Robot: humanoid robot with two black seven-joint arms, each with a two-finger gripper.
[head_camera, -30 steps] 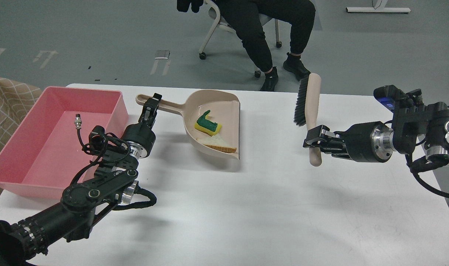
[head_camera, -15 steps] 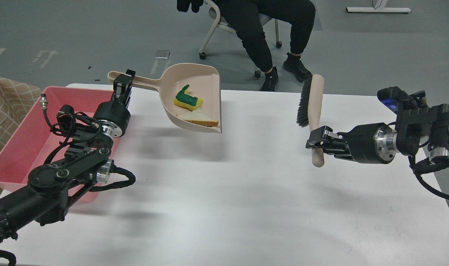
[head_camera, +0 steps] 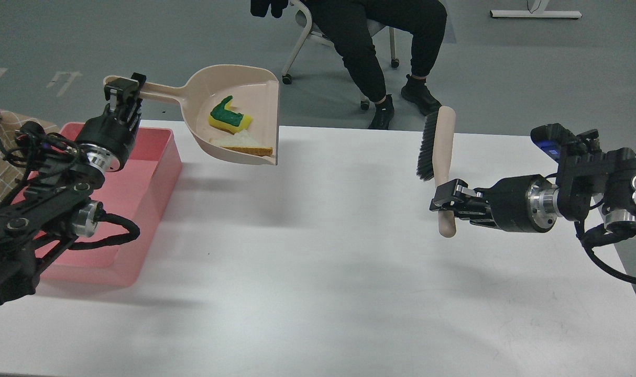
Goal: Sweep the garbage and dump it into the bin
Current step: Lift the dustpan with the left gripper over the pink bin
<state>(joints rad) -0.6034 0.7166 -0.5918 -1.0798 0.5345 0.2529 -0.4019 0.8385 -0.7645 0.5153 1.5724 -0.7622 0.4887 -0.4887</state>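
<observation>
The white table (head_camera: 349, 272) spreads under both my arms. The pink bin (head_camera: 150, 173) sits just below and beside my left claw (head_camera: 123, 94), my own arm hiding most of its inside and its near-left wall. That claw is clamped on the handle of the beige dustpan (head_camera: 260, 104), held aloft, its pan reaching away to the right of the claw. In the pan lie the yellow sponge chunk (head_camera: 230, 118) and, touching it, the bread slice (head_camera: 243, 143). My right claw (head_camera: 446, 201) pinches the brush (head_camera: 437, 157) low on its handle, bristles facing left; the fingers cover part of the handle.
</observation>
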